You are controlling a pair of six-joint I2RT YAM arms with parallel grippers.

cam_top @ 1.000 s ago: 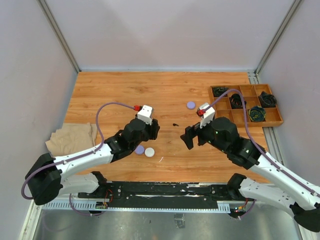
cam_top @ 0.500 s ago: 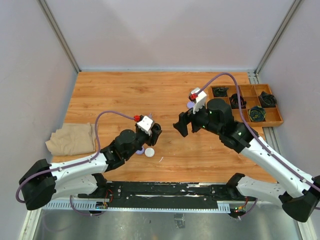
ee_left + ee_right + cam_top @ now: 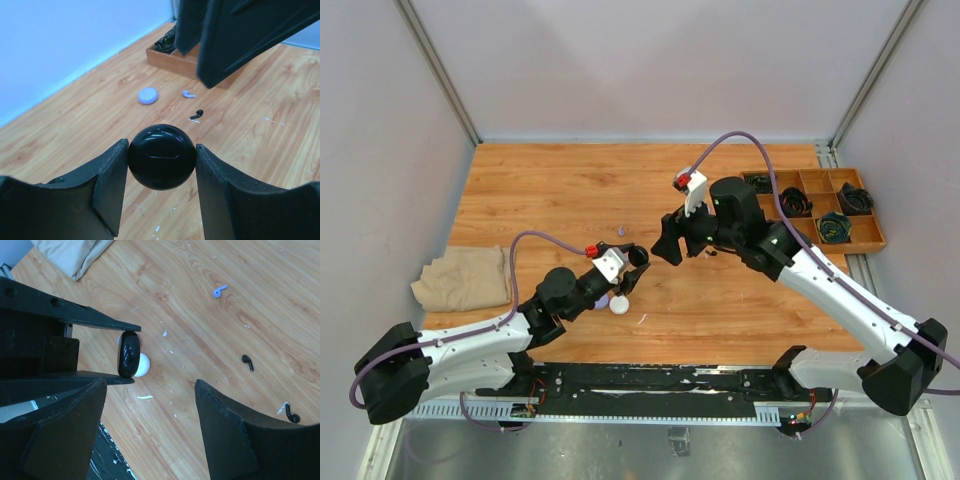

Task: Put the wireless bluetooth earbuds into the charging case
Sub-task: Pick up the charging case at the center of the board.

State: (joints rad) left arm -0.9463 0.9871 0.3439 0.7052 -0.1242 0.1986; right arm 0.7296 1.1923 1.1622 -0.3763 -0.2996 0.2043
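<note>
Two jobs seem split between the arms: the left gripper (image 3: 160, 167) is clenched on the black charging case (image 3: 160, 163), a finger on each side, so that the glossy puck is apparently carried off the table (image 3: 550, 190) and offered up rather than left to slide on the wood; the right gripper (image 3: 667, 247) hangs just beyond it with its jaws apart and nothing between them, probably so it is free to work on the case or fetch a bud; whether the lid is open I cannot tell, though it looks shut; the wireless bluetooth earbuds (image 3: 196, 115) are not yet in any case, lying loose on the wood well apart from the held puck, a lavender earbud (image 3: 219, 290) farthest off and a black earbud (image 3: 247, 362) nearer the right arm; a white case (image 3: 142, 366) sits on the table below the left fingers, and a lavender case (image 3: 148, 95) rests near the tray (image 3: 865, 243) of coiled cables.
</note>
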